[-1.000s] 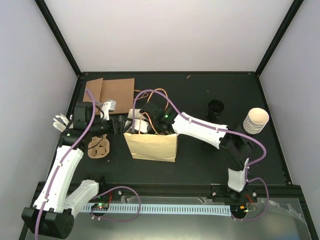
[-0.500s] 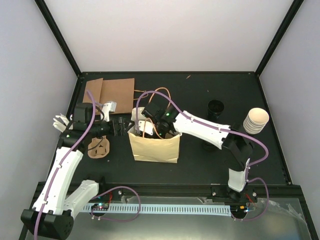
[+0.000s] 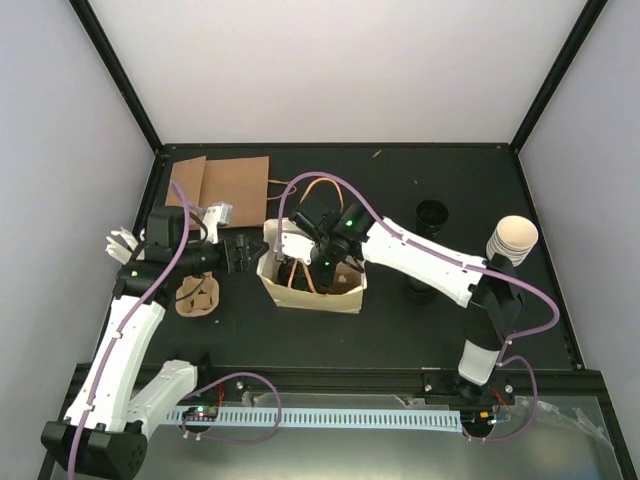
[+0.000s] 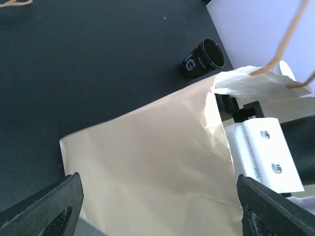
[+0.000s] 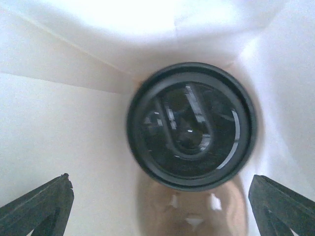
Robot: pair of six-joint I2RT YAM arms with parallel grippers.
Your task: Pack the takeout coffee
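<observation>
Inside the paper bag [image 4: 147, 167], the right hand [image 5: 160, 178] gapes empty over the glossy-lidded takeout coffee [image 5: 192, 125].

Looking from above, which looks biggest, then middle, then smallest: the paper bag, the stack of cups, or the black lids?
1. paper bag
2. stack of cream cups
3. black lids, only a little smaller than the cups

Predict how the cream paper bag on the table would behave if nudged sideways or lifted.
The paper bag looks thin and creased near its mouth, so its walls would probably buckle under a push. It seems light, so it may slide on the smooth black table. The lidded cup inside likely steadies its base somewhat.
</observation>
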